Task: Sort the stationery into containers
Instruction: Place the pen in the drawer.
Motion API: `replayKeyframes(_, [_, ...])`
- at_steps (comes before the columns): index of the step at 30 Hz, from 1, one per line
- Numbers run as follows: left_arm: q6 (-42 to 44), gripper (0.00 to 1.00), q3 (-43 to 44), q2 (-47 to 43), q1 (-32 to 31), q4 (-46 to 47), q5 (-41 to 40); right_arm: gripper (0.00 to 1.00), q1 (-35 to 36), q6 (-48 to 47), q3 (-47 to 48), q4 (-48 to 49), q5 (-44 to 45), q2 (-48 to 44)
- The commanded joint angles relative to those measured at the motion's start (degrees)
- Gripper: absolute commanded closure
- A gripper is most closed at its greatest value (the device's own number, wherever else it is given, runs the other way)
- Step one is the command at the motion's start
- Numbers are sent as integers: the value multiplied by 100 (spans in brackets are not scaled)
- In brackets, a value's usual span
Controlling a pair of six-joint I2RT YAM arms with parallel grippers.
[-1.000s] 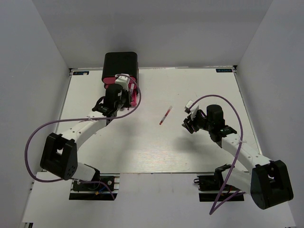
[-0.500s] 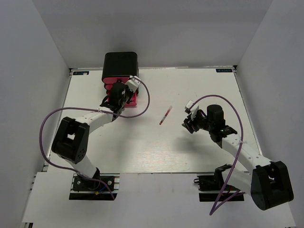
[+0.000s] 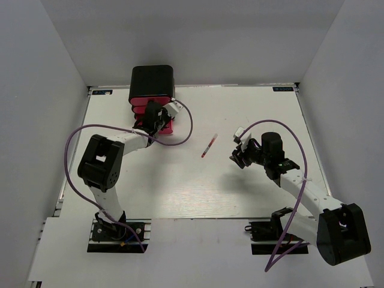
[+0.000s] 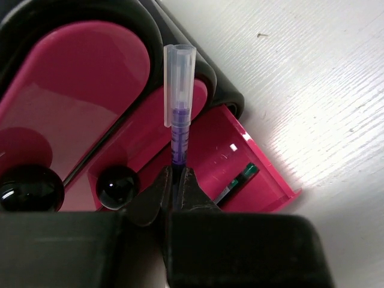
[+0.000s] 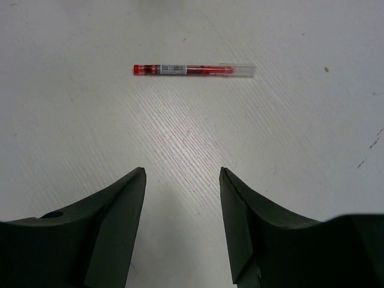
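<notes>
Cabinet [image 3: 152,81] at far left of table [image 3: 252,114]; bottom drawer [image 4: 264,180] drawn out, one dark green-ended pen [image 4: 237,183] inside; upper drawers [image 4: 90,90] shut; left gripper [image 4: 176,180] clamped on purple clear-capped pen [image 4: 179,120] before cabinet front; right gripper [image 5: 182,174] spread wide above table, red pen [image 5: 192,69] just ahead; label [image 5: 173,69] print illegible.
</notes>
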Motion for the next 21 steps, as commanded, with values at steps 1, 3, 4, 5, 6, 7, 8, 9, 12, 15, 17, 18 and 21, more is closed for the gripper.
replayKeyframes(1, [175,100,238,26,119,191,-263,42,-22,-31,41,89,-104,-52])
replayKeyframes(3, [175,100,238,78,119,261,-386,42,-22,-49,41,89,-113,-35])
replayKeyframes(4, [175,100,185,78,119,314,-386,42,-30,-49,32,89,-104,-34])
replayKeyframes(5, [175,100,72,78,119,402,-569,42,13,-49,41,89,-104,-8])
replayKeyframes(6, [175,100,10,78,119,585,-623,42,-4,-40,41,72,-113,1])
replayKeyframes(7, [175,100,-52,78,119,657,-676,42,-4,-40,32,80,-113,1])
replayKeyframes(8, [175,95,-192,26,119,727,-676,42,-4,-40,41,80,-113,1])
replayKeyframes(9, [175,92,-263,-35,119,806,-737,42,-4,-57,41,72,-113,9])
replayKeyframes(12, [175,73,-518,-97,119,1079,-931,42,-22,-57,50,72,-104,27])
replayKeyframes(15, [175,57,-711,-150,119,1299,-1133,42,-22,-49,41,71,-87,36])
replayKeyframes(17, [122,50,-782,-221,119,1369,-1133,42,-4,-75,32,63,-69,53])
replayKeyframes(18, [70,48,-834,-281,119,1422,-1186,42,-4,-66,32,63,-69,53])
replayKeyframes(21, [-44,41,-887,-492,119,1527,-1186,42,-13,-66,32,63,-52,45])
